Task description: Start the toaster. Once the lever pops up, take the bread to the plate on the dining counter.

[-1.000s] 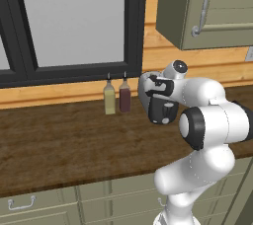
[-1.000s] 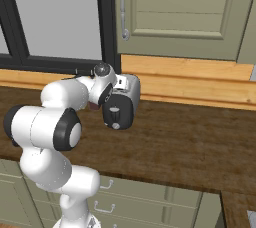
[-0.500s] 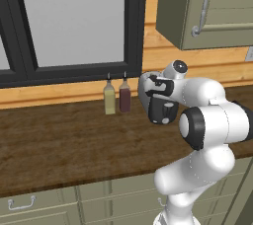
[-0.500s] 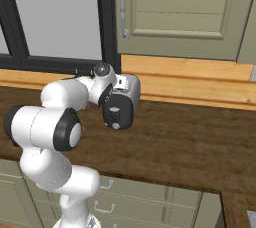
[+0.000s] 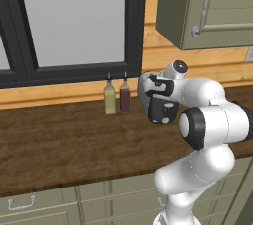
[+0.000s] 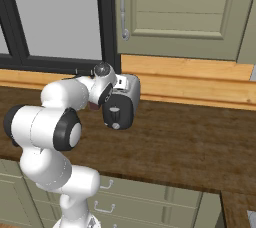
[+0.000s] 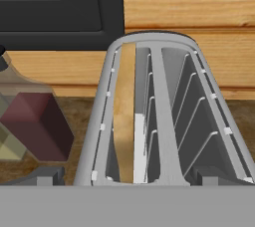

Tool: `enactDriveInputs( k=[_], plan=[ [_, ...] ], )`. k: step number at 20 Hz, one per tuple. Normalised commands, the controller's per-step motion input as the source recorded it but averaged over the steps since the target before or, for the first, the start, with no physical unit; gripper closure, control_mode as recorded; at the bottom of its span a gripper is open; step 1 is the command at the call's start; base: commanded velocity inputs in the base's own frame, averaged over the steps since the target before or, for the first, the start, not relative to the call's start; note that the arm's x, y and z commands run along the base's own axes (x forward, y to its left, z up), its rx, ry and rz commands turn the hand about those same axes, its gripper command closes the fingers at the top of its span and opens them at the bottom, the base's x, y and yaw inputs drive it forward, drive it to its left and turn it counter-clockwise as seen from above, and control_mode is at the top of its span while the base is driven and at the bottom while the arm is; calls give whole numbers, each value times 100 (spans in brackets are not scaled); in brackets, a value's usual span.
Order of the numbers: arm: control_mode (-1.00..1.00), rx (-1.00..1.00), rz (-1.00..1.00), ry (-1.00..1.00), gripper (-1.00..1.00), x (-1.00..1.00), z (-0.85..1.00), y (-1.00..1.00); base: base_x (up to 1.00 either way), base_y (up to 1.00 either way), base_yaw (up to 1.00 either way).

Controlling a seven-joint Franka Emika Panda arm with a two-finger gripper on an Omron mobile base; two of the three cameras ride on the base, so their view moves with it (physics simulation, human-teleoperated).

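A silver toaster (image 5: 159, 101) (image 6: 123, 101) with a dark front stands on the wood counter against the back wall. Looking down from the hand view, the toaster (image 7: 164, 121) has two slots. The bread (image 7: 124, 111), a tan slice seen edge-on, sits in the left slot. My gripper (image 7: 130, 178) hovers just above the toaster's near end. Its grey fingertips (image 7: 44, 176) stand wide apart at the view's bottom corners, open and holding nothing. In both base views my hand covers the toaster's top. The plate and the dining counter are out of view.
Two small bottles, one yellowish (image 5: 109, 98) and one dark red (image 5: 124, 96) (image 7: 35, 126), stand just left of the toaster. A dark-framed window (image 5: 74, 21) is behind them. A wall cabinet (image 6: 175, 7) hangs above. Drawers (image 5: 29, 204) front the counter.
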Motion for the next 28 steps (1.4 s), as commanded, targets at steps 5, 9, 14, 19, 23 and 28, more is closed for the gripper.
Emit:
enactDriveInputs(
  k=[5,9,14,19,23,28],
  plan=[
    [-100,0,0,0,-100,11,0,0,0,0,0],
    [-100,0,0,0,-100,14,0,0,0,0,0],
    [-100,0,0,0,-100,10,0,0,0,0,0],
    [-100,0,0,0,-100,6,0,0,0,0,0],
    [-100,0,0,0,-100,2,0,0,0,0,0],
    [-100,0,0,0,-100,0,0,0,0,0,0]
  ],
)
